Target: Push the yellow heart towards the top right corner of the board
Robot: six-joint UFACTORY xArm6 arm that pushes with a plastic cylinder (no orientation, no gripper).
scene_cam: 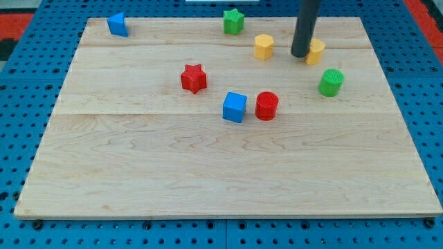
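My tip (300, 54) is the lower end of a dark rod that comes down from the view's top. It touches the left side of a yellow block (316, 52), partly hidden by the rod, whose shape I cannot make out for sure. A second yellow block (264, 46), roughly hexagonal, sits just left of my tip. Both lie in the upper right part of the wooden board (208, 159).
A green star (234, 21) sits at the top middle and a blue block (118, 25) at the top left. A green cylinder (331, 82) lies below right of my tip. A red star (194, 78), a blue cube (234, 107) and a red cylinder (266, 106) sit mid-board.
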